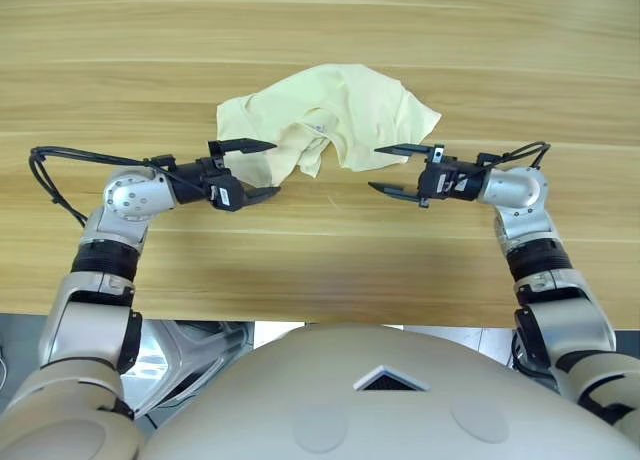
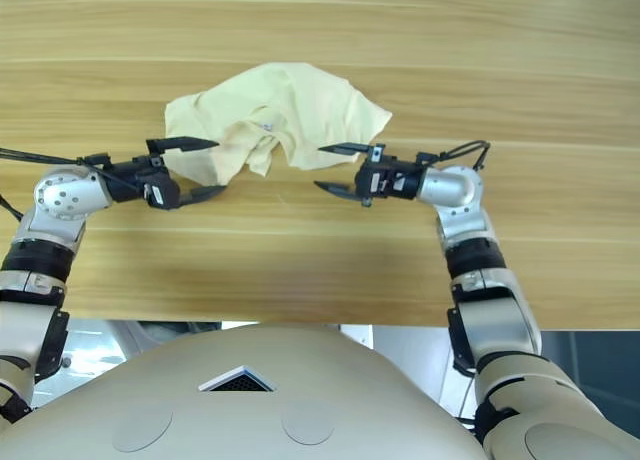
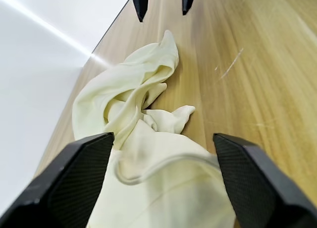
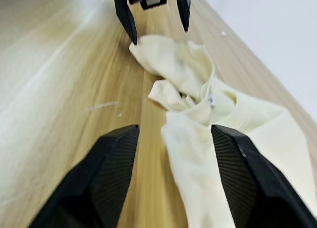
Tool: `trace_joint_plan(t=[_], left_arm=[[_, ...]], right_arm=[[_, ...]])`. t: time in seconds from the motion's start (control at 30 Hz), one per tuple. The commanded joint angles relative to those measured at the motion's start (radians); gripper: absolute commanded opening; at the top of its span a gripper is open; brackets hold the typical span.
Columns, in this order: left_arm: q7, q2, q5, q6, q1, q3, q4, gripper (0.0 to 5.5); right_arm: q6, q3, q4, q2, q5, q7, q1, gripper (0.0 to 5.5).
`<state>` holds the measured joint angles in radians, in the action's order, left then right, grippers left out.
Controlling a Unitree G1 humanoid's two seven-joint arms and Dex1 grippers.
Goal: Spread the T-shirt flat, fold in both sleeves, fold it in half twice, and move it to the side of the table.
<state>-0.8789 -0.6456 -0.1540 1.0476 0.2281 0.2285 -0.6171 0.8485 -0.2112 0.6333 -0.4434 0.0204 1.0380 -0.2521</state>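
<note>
Progress check: you're basically at square one. That crumpled pale yellow cotton T-shirt (image 1: 335, 115) sits in a heap on the light wood-grain tabletop (image 1: 320, 20), roughly mid-table and out in front of both arms. The fabric is bunched and folded over itself. The neckline seems tucked near the front of the pile, and you can't really pick out either sleeve. So nothing's spread flat yet, no sleeves are folded in, there's no halving, and it's nowhere near the side of the tabletop.

Your left gripper (image 1: 272, 166) hovers at the left front edge of the heap, jaws wide apart with nothing clamped. In the left wrist view the cloth lies right below and between them, but I can't tell if they touch it. Your right gripper (image 1: 376, 170) sits at the right front edge, jaws also apart and empty, with cloth just beside the tips.

My guess is you're lined up for the first grab. Pinch a bit of hem or shoulder on each side and pull outward to open it up. Everything else on the list comes after that.
</note>
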Motion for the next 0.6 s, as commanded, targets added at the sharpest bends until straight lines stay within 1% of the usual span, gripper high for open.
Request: trace_joint_plan(t=[0.03,0.13,0.27,0.33,0.4,0.5,0.6], left_arm=[[-0.060,-0.057,0.149,-0.006,-0.047,0.035,0.090,3.71],[-0.112,-0.080,0.283,-0.021,-0.079,0.046,0.129,3.71],[-0.141,-0.088,0.339,-0.034,-0.070,0.028,0.116,3.71],[-0.173,-0.089,0.403,-0.048,-0.069,0.017,0.113,3.71],[-0.229,-0.081,0.485,-0.082,-0.064,0.008,0.105,3.71],[-0.384,-0.028,0.648,-0.218,-0.015,-0.024,0.040,3.71],[-0.476,0.018,0.654,-0.290,0.032,-0.051,-0.088,3.71]], right_arm=[[-0.002,-0.024,0.047,-0.020,0.071,-0.060,-0.021,2.69],[0.003,-0.034,0.079,-0.025,0.111,-0.108,-0.030,2.69],[0.004,-0.049,0.110,-0.028,0.154,-0.159,-0.043,2.69],[0.006,-0.055,0.125,-0.029,0.173,-0.183,-0.046,2.69],[0.009,-0.060,0.137,-0.030,0.186,-0.205,-0.049,2.69],[0.018,-0.063,0.122,-0.027,0.162,-0.214,-0.040,2.69],[0.017,-0.071,0.117,-0.023,0.166,-0.224,-0.044,2.69]])
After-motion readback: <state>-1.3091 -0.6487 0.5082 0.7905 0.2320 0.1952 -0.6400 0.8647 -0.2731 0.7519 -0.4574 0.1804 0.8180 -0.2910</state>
